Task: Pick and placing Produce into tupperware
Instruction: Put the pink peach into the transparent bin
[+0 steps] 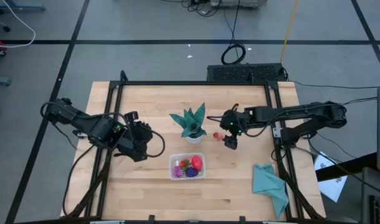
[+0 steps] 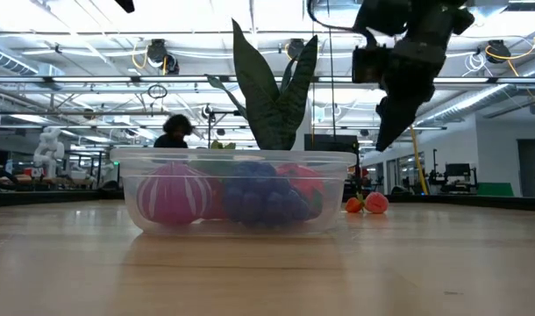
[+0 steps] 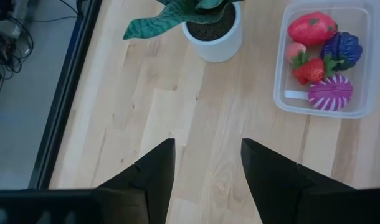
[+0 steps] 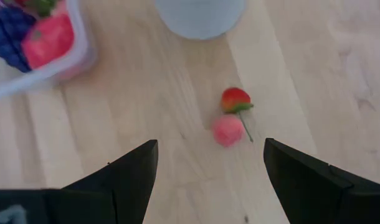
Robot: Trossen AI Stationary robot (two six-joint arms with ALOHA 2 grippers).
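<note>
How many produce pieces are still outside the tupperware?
2: a red piece and a pink piece, touching, lie beside the white pot, in front of the open right gripper.

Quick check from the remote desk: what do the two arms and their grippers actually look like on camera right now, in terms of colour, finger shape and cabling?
Both arms are dark, nearly black, jointed links with black cables looping beside them. The left gripper and right gripper each end in two matte black, wedge-shaped fingers tapering to a point. A small green light shows near the right wrist. No other markings are legible.
</note>
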